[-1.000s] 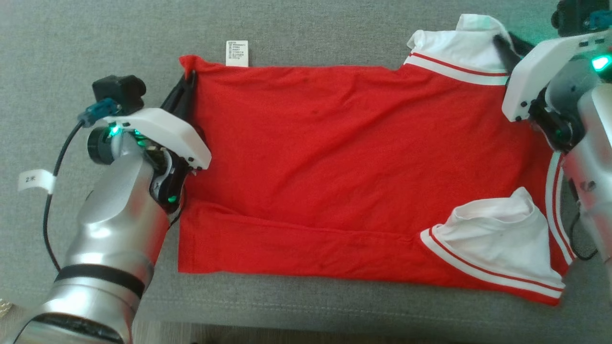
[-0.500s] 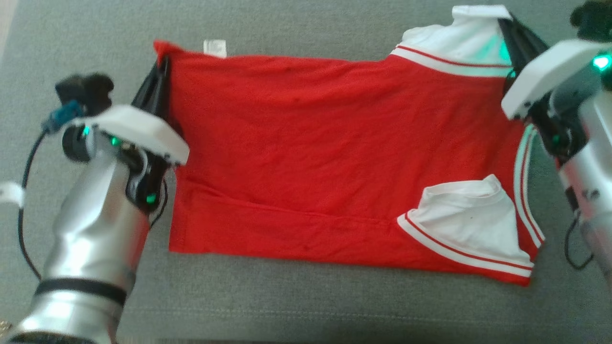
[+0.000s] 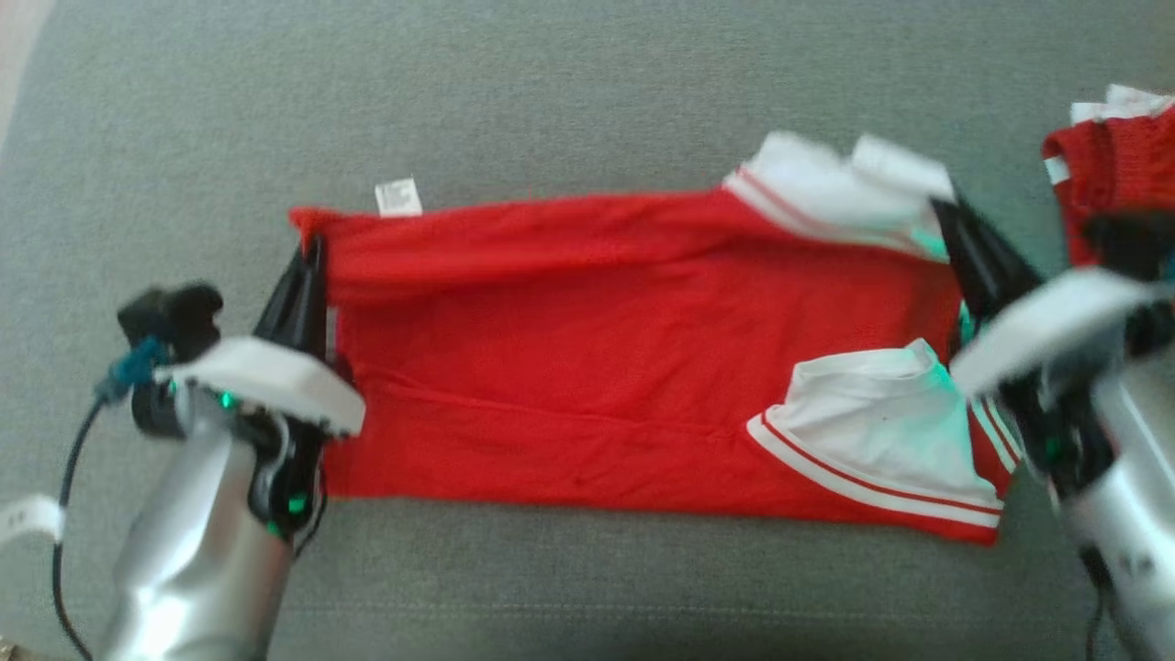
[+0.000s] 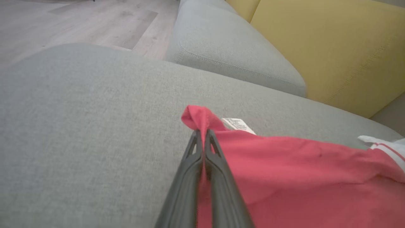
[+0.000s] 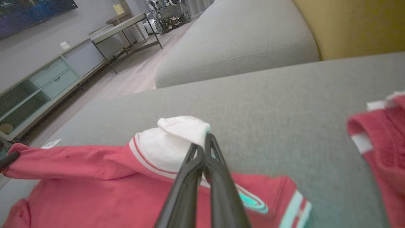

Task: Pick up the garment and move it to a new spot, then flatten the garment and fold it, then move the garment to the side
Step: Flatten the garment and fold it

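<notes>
Both tools were clamped shut on the red shirt [image 3: 587, 386]: the left tool [image 3: 310, 250] on its far left corner, the right tool [image 3: 945, 209] on the white sleeve at the far right. The shirt lay spread across the grey sofa [image 3: 587, 92], its far edge raised and curled over. This looked like the folding step. Next, both tools would need to carry that edge evenly toward the near hem.
</notes>
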